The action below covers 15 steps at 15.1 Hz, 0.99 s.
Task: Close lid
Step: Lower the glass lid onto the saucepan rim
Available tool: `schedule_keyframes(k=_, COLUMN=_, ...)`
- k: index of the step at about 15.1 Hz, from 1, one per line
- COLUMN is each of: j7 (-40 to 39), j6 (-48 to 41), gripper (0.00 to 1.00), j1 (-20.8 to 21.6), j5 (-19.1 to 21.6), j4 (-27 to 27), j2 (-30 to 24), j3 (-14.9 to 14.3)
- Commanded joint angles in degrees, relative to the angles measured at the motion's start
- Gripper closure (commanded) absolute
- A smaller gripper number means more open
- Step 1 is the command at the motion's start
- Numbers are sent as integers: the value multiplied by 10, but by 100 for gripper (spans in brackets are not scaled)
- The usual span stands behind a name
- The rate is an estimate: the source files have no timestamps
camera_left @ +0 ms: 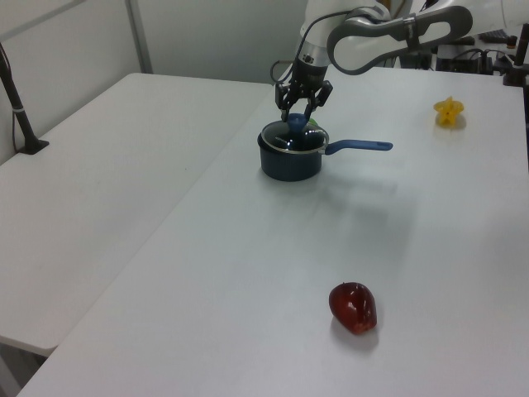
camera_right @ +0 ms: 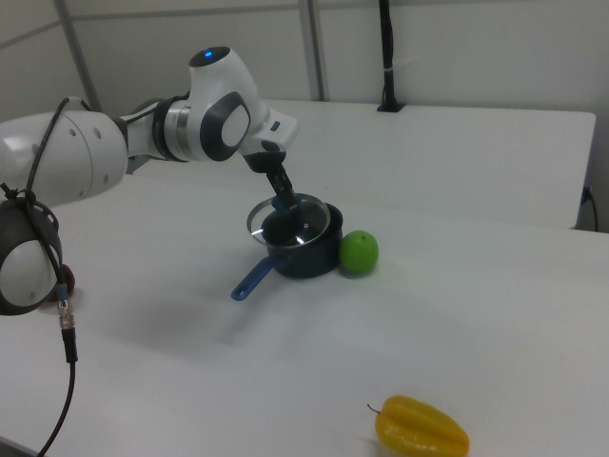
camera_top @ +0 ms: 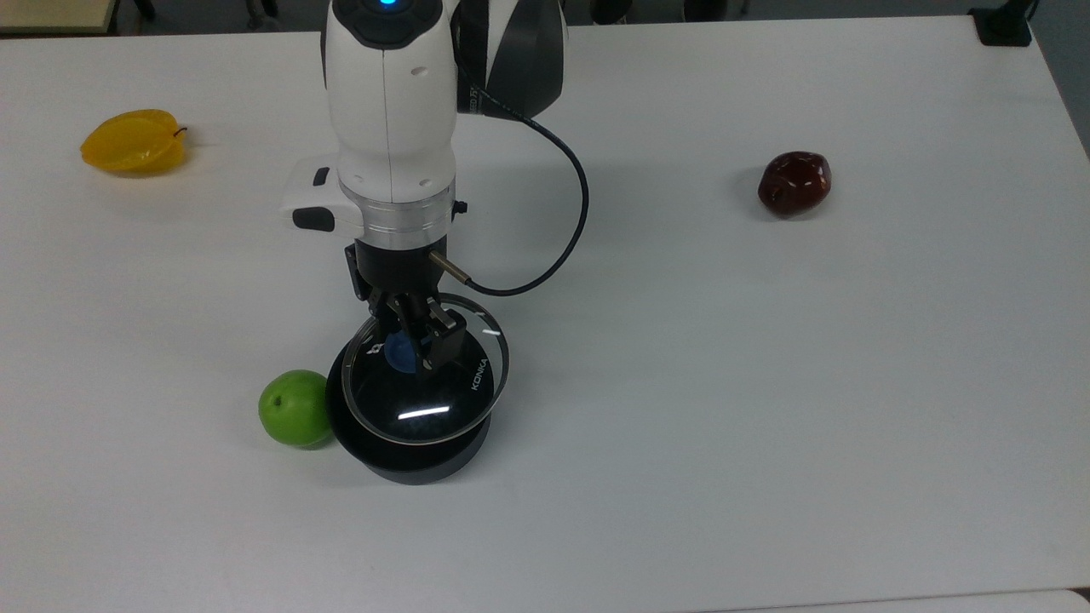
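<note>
Surface (camera_top: 766, 426), white, top view, listed left to right.
- Yellow starfruit (camera_top: 134, 141), at 10 o'clock from the pot, well apart.
- Green apple (camera_top: 294, 408), at 9 o'clock, touching the pot wall.
- Dark pot (camera_top: 409, 451), blue handle (camera_left: 359, 146).
- Lid (camera_top: 430, 400), glass, over the pot mouth, offset toward 12 o'clock, apparently not seated.
- Gripper (camera_top: 415, 340), jaws pinching the lid's blue knob (camera_top: 397, 350).
- Dark red fruit (camera_top: 794, 182), at 2 o'clock, far off.

Step in hand: lowering lid. Next move calls for centring over the rim, descending, then releasing.
</note>
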Motion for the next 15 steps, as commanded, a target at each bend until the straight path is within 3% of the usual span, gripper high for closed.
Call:
schedule_keyframes(k=1, j7=19, j6=33, gripper=65, j1=22, j5=5, j4=15, j2=23, j3=-26)
schedule_keyframes(k=15, j7=15, j6=37, gripper=68, j1=22, j5=3, j4=27, j2=31, j3=-40)
